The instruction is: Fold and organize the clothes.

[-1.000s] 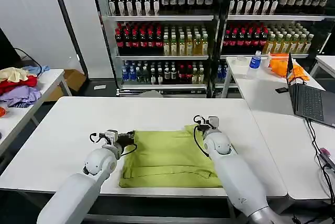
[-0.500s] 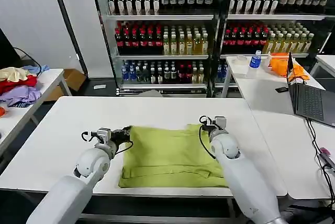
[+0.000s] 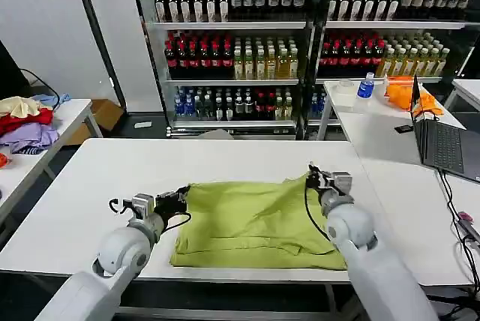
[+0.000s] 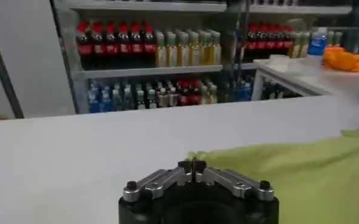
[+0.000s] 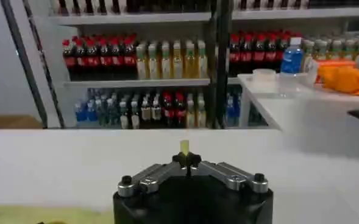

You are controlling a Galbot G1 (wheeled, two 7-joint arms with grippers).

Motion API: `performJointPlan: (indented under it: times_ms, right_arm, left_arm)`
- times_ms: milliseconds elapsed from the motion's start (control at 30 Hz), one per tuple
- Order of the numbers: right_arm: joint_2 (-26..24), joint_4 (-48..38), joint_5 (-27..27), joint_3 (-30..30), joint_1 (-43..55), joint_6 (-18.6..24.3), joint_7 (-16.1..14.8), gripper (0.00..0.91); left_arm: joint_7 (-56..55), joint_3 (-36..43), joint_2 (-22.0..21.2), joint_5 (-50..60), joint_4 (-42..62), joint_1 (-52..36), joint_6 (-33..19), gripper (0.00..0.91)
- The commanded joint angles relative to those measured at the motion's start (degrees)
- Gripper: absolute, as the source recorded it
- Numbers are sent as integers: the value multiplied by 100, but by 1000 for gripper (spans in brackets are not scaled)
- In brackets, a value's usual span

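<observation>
Pulling too hard is my big worry now. I have the soft lime yellow-green cotton T-shirt stretched between both arms on the white table. My left gripper is pinched shut on the shirt's far corner at about 9 o'clock from the shirt's middle. In the left wrist view the jaws meet with green cloth right at the tips. My right gripper is pinched shut on the other far corner at about 2 o'clock. In the right wrist view only a tiny bit of green pokes out between the tips.

That tiny bit is the trouble. I think the right hold is thin, so the cloth could slip out if I pull more or lift fast. Then one side would drop and the fold would go crooked. Wrinkles near the right corner could get folded in too.

The shirt is held up at its far edge, with its near part resting near the front edge of the table. Its long side runs from 9 o'clock to 3 o'clock, across me. I cannot tell which way its neck points.
</observation>
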Motion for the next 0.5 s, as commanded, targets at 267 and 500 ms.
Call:
performJointPlan:
  times_ms: [267, 500]
  right_arm:
    - [-380, 1617, 16, 1103, -2107, 29, -89, 0]
    - [-225, 1488, -184, 937, -2395, 83, -75, 0]
  left_arm:
    - [222, -565, 318, 99, -781, 1372, -42, 30]
    - [311, -436, 271, 385, -651, 1480, -86, 30]
